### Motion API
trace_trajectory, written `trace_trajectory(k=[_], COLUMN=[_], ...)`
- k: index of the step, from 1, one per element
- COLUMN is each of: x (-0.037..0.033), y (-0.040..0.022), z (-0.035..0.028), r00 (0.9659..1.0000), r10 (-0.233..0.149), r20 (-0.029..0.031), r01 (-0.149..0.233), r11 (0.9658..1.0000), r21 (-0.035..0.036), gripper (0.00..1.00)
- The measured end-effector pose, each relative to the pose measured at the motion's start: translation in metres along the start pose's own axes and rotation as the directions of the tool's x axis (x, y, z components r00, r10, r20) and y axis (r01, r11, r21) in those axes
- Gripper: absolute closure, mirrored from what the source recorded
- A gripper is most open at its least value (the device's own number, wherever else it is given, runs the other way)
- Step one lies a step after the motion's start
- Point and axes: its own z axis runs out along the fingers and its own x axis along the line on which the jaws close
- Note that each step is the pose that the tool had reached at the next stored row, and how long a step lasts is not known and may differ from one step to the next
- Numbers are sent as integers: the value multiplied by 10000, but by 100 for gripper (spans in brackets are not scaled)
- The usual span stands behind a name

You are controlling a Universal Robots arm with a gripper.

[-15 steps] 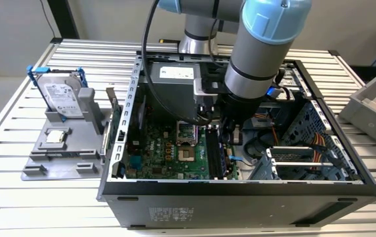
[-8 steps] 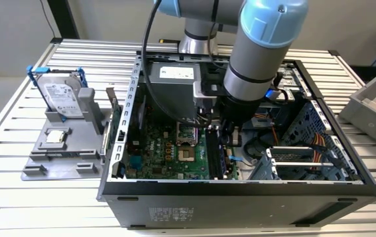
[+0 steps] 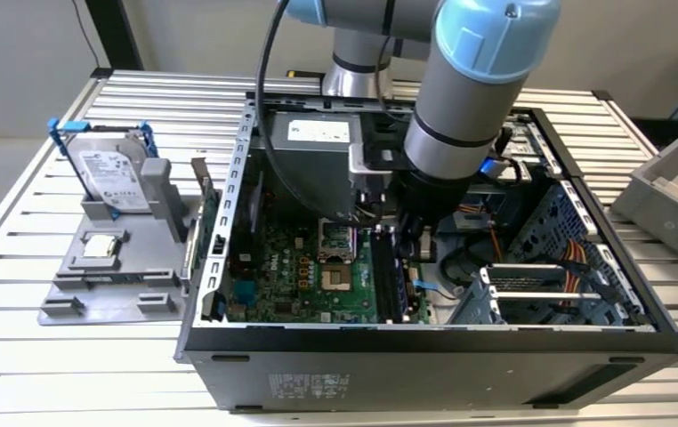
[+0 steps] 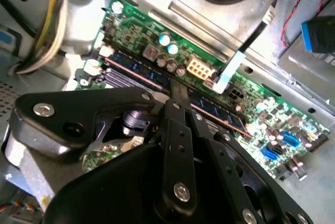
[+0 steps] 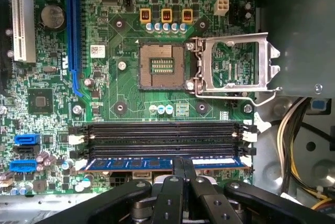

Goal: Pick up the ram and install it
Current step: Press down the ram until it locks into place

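Black pincer clenched on long, thin blue-green ram stick, gripping mid-length. Stick sits in outermost slot of green motherboard; long axis parallel to empty black slots.

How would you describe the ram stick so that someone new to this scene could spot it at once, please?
Start at the open computer case on the slatted table and find the green motherboard inside. Beside its open square CPU socket run parallel black memory slots. The ram is the blue-edged stick sitting in the slot nearest the pincer, whose fingers meet on its edge; the neighbouring slots are empty.
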Motion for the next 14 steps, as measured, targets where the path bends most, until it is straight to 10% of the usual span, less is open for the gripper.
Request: trace_trajectory(k=[10,14], x=[-13,-14], y=[3,3], z=[-330,-344], r00=[10000,10000], r10=[0,-1], r20=[-9,-8], r01=[0,1], r11=[10000,10000], r21=[-16,-15], gripper=[100,100])
